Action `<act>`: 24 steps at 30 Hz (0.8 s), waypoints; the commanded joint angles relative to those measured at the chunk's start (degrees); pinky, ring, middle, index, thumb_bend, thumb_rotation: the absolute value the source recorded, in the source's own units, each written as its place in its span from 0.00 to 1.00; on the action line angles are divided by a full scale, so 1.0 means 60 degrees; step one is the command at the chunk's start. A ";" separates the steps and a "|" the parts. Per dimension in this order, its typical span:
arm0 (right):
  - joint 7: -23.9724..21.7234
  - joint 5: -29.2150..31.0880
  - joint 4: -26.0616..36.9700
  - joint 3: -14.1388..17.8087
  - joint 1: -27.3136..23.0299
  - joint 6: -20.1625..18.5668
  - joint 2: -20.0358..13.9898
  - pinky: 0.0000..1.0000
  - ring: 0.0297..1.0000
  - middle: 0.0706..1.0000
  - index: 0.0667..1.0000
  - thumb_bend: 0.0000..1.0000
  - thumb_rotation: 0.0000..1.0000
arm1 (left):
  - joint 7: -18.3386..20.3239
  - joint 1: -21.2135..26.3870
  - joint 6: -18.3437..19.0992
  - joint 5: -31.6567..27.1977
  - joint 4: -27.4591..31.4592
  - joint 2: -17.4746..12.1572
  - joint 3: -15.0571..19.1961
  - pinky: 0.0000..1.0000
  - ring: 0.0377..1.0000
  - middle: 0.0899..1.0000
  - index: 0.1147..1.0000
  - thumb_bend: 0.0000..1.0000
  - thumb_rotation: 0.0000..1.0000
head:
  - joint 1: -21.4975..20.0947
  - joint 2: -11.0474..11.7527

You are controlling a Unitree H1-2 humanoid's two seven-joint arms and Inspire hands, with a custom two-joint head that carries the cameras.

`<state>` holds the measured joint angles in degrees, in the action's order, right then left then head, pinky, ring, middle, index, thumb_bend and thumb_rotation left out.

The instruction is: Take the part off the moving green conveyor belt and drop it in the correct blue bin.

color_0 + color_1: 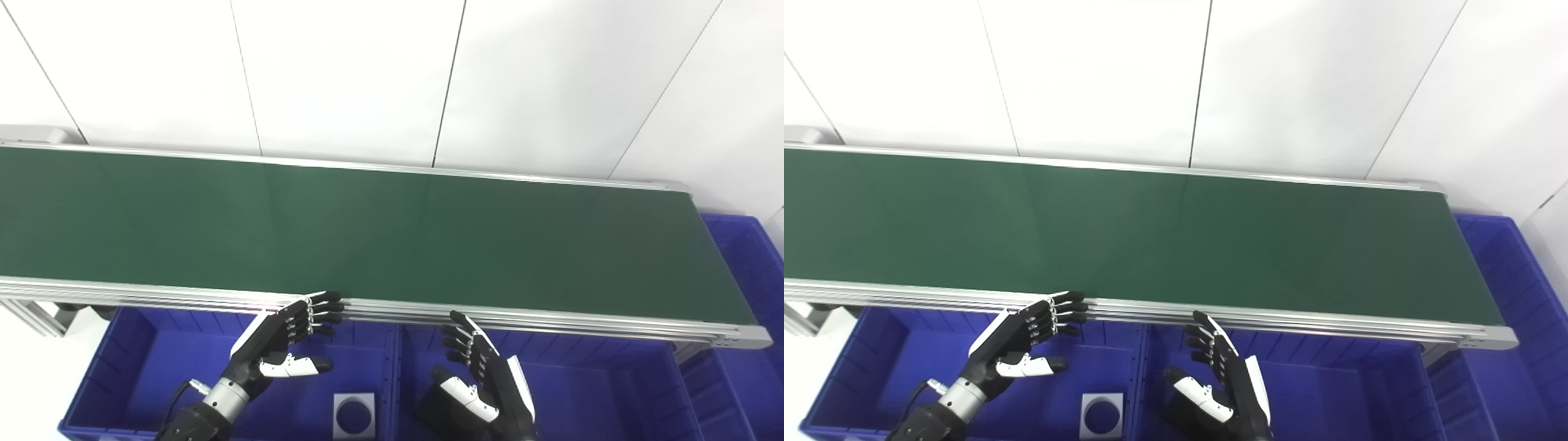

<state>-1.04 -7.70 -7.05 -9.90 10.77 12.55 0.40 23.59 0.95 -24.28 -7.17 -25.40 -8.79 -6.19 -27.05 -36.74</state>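
The green conveyor belt (367, 226) runs across the view and carries no part. A square grey part with a round hole (354, 415) lies in the left blue bin (128, 367) below the belt's near rail. My left hand (285, 340) is open and empty above that bin, its fingertips at the rail. My right hand (481, 380) is open and empty above the middle blue bin (600, 386), just short of the rail.
A third blue bin (744, 257) stands past the belt's right end. The aluminium rail (551, 321) borders the belt's near side. A white panelled wall rises behind the belt.
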 commanded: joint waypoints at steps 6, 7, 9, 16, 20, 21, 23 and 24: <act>0.0206 -0.0210 -0.0536 -0.0103 -0.0467 0.0826 0.0236 0.76 0.80 0.81 0.88 0.85 0.57 | 0.0340 0.0415 -0.0366 -0.0386 -0.0260 -0.0224 0.0260 0.70 0.75 0.79 0.80 0.91 0.32 | -0.0432 0.0108; 0.0223 -0.0212 -0.0609 -0.0098 -0.0498 0.0884 0.0239 0.76 0.80 0.81 0.88 0.85 0.57 | 0.0322 0.0430 -0.0371 -0.0319 -0.0284 -0.0232 0.0274 0.70 0.75 0.79 0.80 0.92 0.33 | -0.0246 0.0075; 0.0243 -0.0220 -0.0658 -0.0079 -0.0511 0.0967 0.0220 0.75 0.79 0.81 0.87 0.86 0.57 | 0.0288 0.0438 -0.0383 -0.0232 -0.0307 -0.0213 0.0291 0.70 0.75 0.78 0.80 0.93 0.35 | 0.0074 0.0017; 0.0061 -0.0032 -0.0178 -0.0011 -0.0316 0.0725 0.0049 0.77 0.80 0.81 0.88 0.82 0.55 | 0.0328 0.0368 -0.0367 -0.0302 -0.0153 -0.0002 0.0266 0.68 0.74 0.77 0.78 0.93 0.31 | 0.1218 -0.0123; -0.0027 0.0085 0.0184 0.0041 -0.0199 0.0488 -0.0032 0.77 0.80 0.81 0.88 0.81 0.54 | 0.0175 0.0298 -0.0298 -0.0106 0.0045 0.0115 0.0188 0.70 0.74 0.77 0.78 0.94 0.33 | 0.1879 -0.0223; -0.0061 0.0124 0.0295 0.0053 -0.0166 0.0444 -0.0071 0.77 0.80 0.81 0.88 0.79 0.54 | 0.0129 0.0281 -0.0272 -0.0062 0.0106 0.0159 0.0159 0.70 0.74 0.77 0.78 0.94 0.34 | 0.2039 -0.0245; -0.0131 0.0204 0.0485 0.0075 -0.0117 0.0354 -0.0144 0.77 0.80 0.81 0.88 0.79 0.53 | 0.0030 0.0237 -0.0210 0.0000 0.0225 0.0237 0.0105 0.69 0.74 0.77 0.78 0.95 0.34 | 0.2236 -0.0276; -0.0164 0.0244 0.0578 0.0092 -0.0096 0.0305 -0.0184 0.76 0.80 0.81 0.88 0.78 0.53 | -0.0020 0.0208 -0.0181 0.0041 0.0301 0.0277 0.0078 0.69 0.73 0.77 0.78 0.96 0.35 | 0.2588 -0.0374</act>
<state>-1.47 -7.02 -5.77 -9.58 10.46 14.89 -0.66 23.84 1.64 -24.20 -7.07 -25.60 -7.47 -5.48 -11.62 -39.02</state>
